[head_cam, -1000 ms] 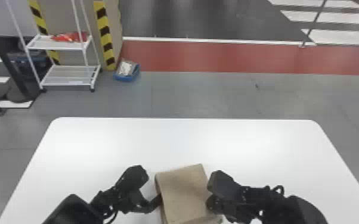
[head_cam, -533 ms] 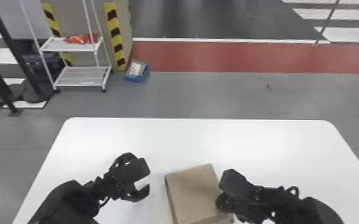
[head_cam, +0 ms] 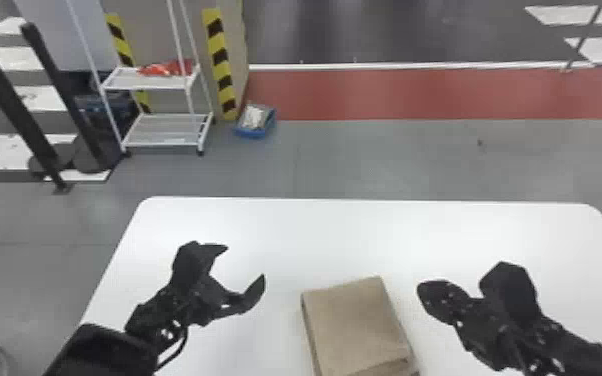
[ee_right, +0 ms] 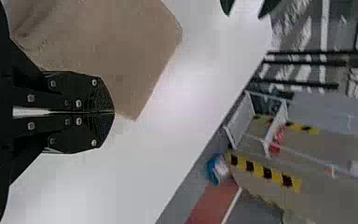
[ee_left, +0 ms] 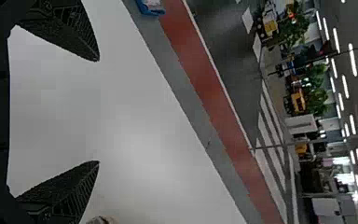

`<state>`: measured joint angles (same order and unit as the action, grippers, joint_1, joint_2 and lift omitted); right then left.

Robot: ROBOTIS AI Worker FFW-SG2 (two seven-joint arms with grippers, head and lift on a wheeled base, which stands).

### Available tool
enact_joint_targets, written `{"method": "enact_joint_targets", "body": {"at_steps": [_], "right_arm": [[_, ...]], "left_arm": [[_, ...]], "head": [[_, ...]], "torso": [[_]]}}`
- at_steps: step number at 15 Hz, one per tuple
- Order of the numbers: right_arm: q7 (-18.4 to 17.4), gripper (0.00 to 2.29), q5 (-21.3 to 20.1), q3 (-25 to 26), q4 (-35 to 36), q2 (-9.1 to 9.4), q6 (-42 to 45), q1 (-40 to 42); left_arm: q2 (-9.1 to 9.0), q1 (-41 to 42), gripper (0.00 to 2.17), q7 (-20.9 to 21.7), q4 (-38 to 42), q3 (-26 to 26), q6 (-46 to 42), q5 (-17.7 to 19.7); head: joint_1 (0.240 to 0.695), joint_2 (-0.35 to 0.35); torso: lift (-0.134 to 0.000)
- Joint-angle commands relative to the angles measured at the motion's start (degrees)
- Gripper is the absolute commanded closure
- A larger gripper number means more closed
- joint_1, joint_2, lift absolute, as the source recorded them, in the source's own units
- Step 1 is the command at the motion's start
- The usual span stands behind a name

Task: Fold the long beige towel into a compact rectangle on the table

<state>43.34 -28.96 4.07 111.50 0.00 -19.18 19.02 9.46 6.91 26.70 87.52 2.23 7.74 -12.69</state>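
- Beige towel (head_cam: 350, 325), folded into a compact, layered rectangle, lying on the white tabletop (head_cam: 285, 225), between the robot's two hands.
- Left hand (head_cam: 245, 262), to the towel's left and apart from it, its two black fingers spread wide.
- Right hand (head_cam: 429, 294), just off the towel's right side, its fingers pressed together.
- Beyond the tabletop, a white wire rack (head_cam: 162, 142) stands on grey floor beside a blue bin (head_cam: 255, 133).
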Motion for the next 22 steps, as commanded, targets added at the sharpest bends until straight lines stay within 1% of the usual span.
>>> {"method": "enact_joint_targets", "body": {"at_steps": [1, 2, 3, 4, 5, 7, 8, 9, 10, 11, 12, 13, 14, 15, 16, 17, 18, 19, 22], "right_arm": [[-9.3, 0.43, 11.5, 1.6, 5.2, 0.05, 4.8, 6.8], [-16.7, 0.19, 14.7, 1.6, 6.5, 0.05, 10.3, 10.6], [-22.2, 0.12, 16.0, 1.0, 6.5, 0.05, 18.0, 14.0], [-27.0, 0.1, 16.0, 0.4, 6.1, 0.05, 22.6, 16.2], [-29.6, 0.1, 16.0, -0.1, 5.6, 0.05, 25.0, 17.6], [-34.0, 0.1, 16.1, -0.7, 3.2, 0.05, 30.1, 18.7], [-35.9, 0.1, 16.5, -0.6, 2.9, 0.05, 31.9, 19.9], [-38.9, 0.1, 16.5, -0.5, 2.8, 0.05, 32.1, 21.1], [-40.5, 0.1, 16.5, -0.4, 2.3, 0.05, 32.2, 21.8], [-42.0, 0.1, 16.5, -0.2, 1.4, 0.05, 32.2, 21.9], [-42.9, 0.1, 16.4, 0.1, 0.0, 0.05, 34.3, 21.9], [-43.3, 0.1, 17.2, 1.0, -1.7, 0.05, 39.1, 21.9], [-43.1, 0.1, 20.3, 2.1, -3.6, 0.05, 45.1, 21.9], [-43.1, 0.1, 21.4, 2.6, -4.7, 0.05, 48.4, 22.1], [-42.9, 0.1, 21.6, 3.2, -5.7, 0.05, 50.5, 22.1], [-42.6, 0.1, 23.2, 3.7, -6.3, 0.05, 50.3, 21.9], [-42.3, 0.1, 24.7, 4.1, -6.5, 0.05, 50.0, 21.8], [-41.9, 0.1, 26.1, 4.0, -6.1, 0.05, 47.9, 21.8], [-41.8, 0.1, 26.2, 2.5, -4.6, 0.05, 41.2, 21.6]], "left_arm": [[-0.05, 3.1, 0.09, -0.6, 1.2, -2.0, -3.4, 10.1], [-0.14, 4.7, 0.09, -1.6, 1.5, -2.4, -5.1, 13.5], [-0.23, 6.9, 0.09, -3.1, 1.7, -3.0, -9.2, 16.5], [-0.32, 8.8, 0.09, -4.7, 1.8, -2.9, -13.2, 18.8], [-0.49, 11.4, 0.09, -6.9, 1.8, -2.8, -17.8, 20.8], [-0.76, 16.5, 0.09, -11.5, 1.8, -2.1, -27.1, 23.2], [-1.02, 17.8, 0.09, -12.2, 1.5, -1.4, -29.2, 24.8], [-1.63, 18.7, 0.09, -12.4, 1.3, -0.9, -30.5, 25.3], [-2.34, 19.5, 0.09, -13.7, 1.0, -0.2, -33.1, 25.0], [-2.34, 20.2, 0.09, -15.5, 0.8, 1.1, -35.4, 24.6], [-2.34, 21.0, 0.09, -16.9, 0.8, 2.1, -37.0, 24.3], [-2.34, 21.7, 0.09, -18.2, 0.8, 2.9, -39.1, 23.8], [-2.34, 22.4, 0.09, -18.6, 0.9, 3.1, -39.6, 23.7], [-2.34, 22.7, 0.09, -19.8, 1.2, 3.4, -39.6, 23.1], [-2.34, 23.2, 0.09, -20.6, 1.4, 3.5, -39.8, 21.2], [-2.34, 23.8, 0.09, -22.5, 1.8, 3.7, -39.6, 18.8], [-2.43, 24.1, 0.09, -23.6, 2.3, 3.7, -38.9, 17.4], [-2.51, 24.6, 0.09, -24.1, 3.1, 3.8, -37.7, 15.8], [-2.6, 26.1, 0.09, -24.6, 5.1, 3.7, -37.0, 14.4]], "head": [[0.695, 0.018], [0.695, 0.005], [0.695, -0.004], [0.695, -0.011], [0.695, -0.014], [0.695, -0.006], [0.695, 0.006], [0.695, 0.011], [0.695, 0.008], [0.695, -0.003], [0.695, -0.017], [0.695, -0.043], [0.695, -0.053], [0.695, -0.065], [0.695, -0.075], [0.695, -0.093], [0.695, -0.101], [0.695, -0.112], [0.695, -0.151]], "torso": [[0.0], [0.0], [0.0], [0.0], [0.0], [0.0], [0.0], [0.0], [0.0], [0.0], [0.0], [0.0], [0.0], [0.0], [0.0], [0.0], [0.0], [0.0], [0.0]]}}
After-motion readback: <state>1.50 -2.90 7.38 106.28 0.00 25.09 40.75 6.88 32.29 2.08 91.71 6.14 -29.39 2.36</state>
